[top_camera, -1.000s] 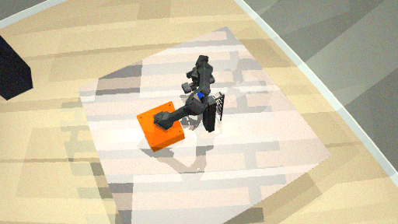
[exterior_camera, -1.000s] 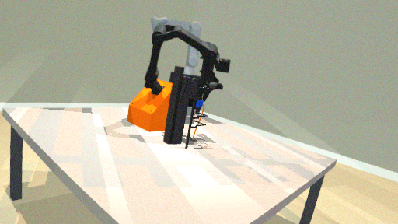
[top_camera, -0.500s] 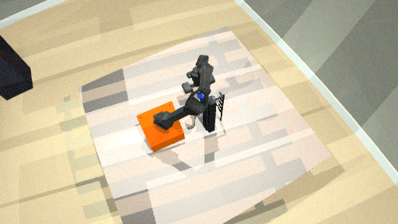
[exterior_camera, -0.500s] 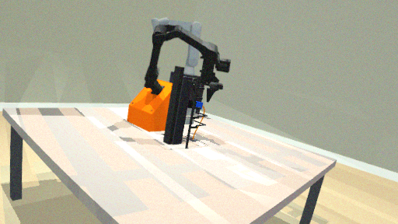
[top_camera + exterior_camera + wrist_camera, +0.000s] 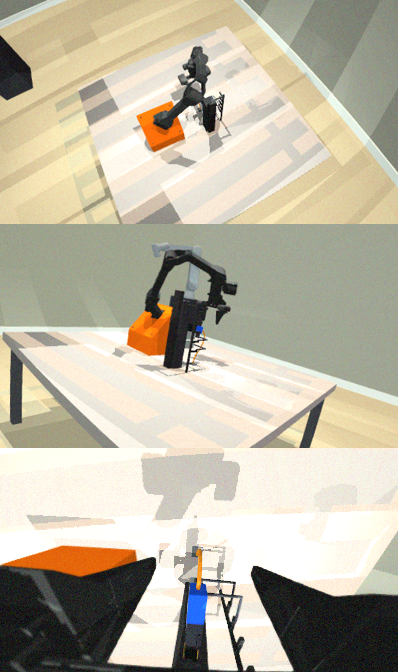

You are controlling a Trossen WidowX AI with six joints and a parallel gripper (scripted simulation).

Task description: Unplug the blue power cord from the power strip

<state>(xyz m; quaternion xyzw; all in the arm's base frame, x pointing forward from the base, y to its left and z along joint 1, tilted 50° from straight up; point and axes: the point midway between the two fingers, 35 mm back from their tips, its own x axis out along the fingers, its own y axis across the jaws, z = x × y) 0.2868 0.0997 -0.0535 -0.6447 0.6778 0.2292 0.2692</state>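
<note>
The black upright post stands on the table. Near it, on one side, is the orange arm base; just beside it on another side is a thin black wire rack.

The blue plug sits beside the upper part of the post, above the table. From the plug an orange cord curves down beside the post toward the tabletop. In the wrist view, a dark socket opening with gold-coloured edges lies in line with the plug on the post; whether the plug's prongs are seated in anything cannot be made out.

The tool is spread wide with nothing between its fingers. It is above and to one side of the post, its fingertips apart from the plug and the cord. The arm arches over from the orange base, its elbow higher than the post.
</note>
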